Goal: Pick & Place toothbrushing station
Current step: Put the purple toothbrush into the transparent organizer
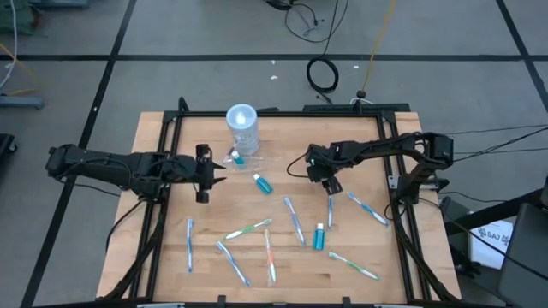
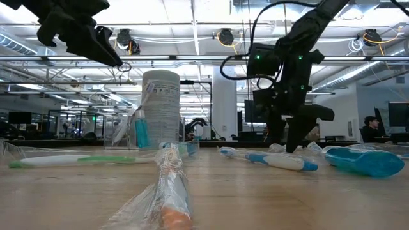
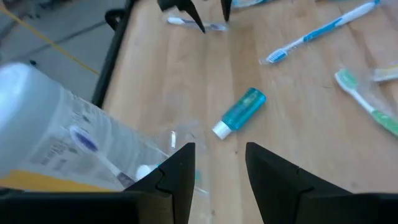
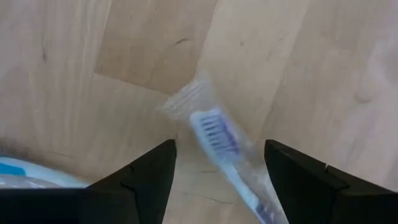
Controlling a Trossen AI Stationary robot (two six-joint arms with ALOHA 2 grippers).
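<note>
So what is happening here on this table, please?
Two robot arms work over a wooden table scattered with wrapped toothbrushes and small teal tubes. The right gripper hangs open directly above a wrapped toothbrush with a blue-bristled head, not gripping it. The left gripper is open too and empty, close beside the clear toothbrushing station, which stands near the table's far edge. A teal tube lies just ahead of the left gripper. Neither gripper holds anything.

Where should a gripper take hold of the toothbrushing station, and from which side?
Grip the toothbrushing station by the rim of its clear container, coming down from above on the left gripper side. It stands upright.
</note>
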